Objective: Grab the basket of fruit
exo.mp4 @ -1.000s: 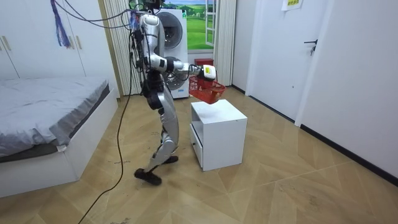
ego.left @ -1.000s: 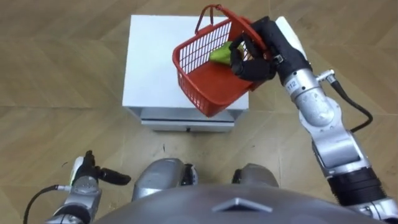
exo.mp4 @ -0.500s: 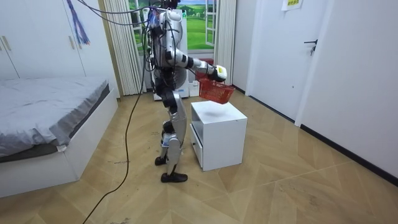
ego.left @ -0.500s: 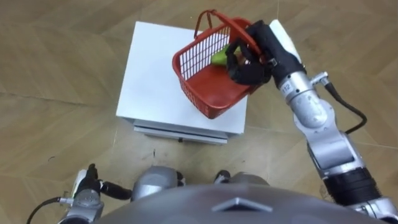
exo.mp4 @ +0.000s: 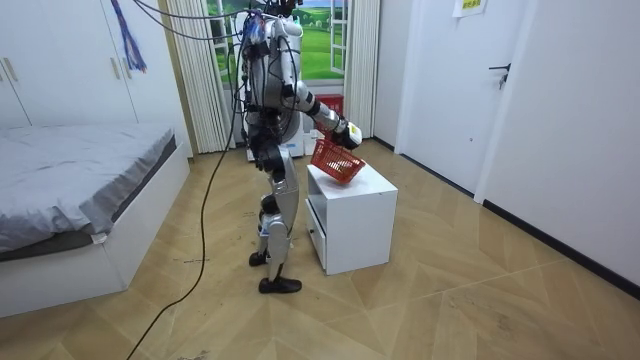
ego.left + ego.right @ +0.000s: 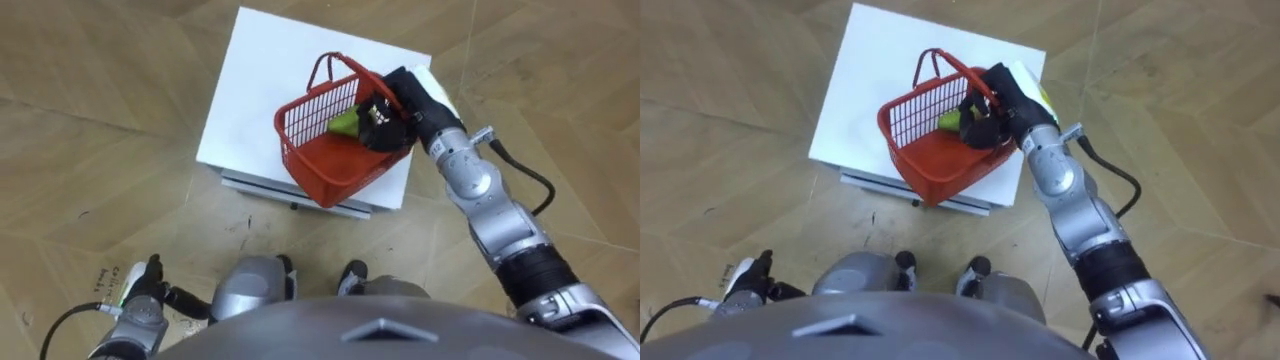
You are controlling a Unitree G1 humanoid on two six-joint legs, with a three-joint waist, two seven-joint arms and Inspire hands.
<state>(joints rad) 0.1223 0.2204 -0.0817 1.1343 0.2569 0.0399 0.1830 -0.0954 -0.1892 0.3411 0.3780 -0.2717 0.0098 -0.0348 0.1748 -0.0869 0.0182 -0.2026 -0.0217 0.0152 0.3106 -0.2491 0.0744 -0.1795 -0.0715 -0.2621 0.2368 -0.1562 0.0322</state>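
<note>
the fruit basket (image 6: 328,165) is a red basket with a solid floor and barred sides that flare out toward a thick rim. a thin red handle (image 6: 322,62) loops up from its far left side to the right hand. the basket is tilted, with its far right side raised and its near left corner lowest. a green fruit (image 6: 345,123) lies inside against the far right wall, just beside the hand.

the right hand (image 6: 388,118) comes in from the right and grips the basket by its handle, dark fingers curled around it. the forearm runs back toward the near right.

the basket sits over the near right part of a white cabinet (image 6: 258,85), its near corner reaching past the cabinet's near edge, above the drawer front (image 6: 262,186). whether the basket's bottom touches the top or hangs just above it i cannot tell.

the left hand (image 6: 146,288) shows low at the near left over the wooden floor (image 6: 90,130), well apart from the basket; it is open and empty.

in the room view the robot stands upright just at the room view's left of the cabinet, its right arm reaching down and out to the basket, with a bed (image 5: 80,170) farther to the room view's left.
</note>
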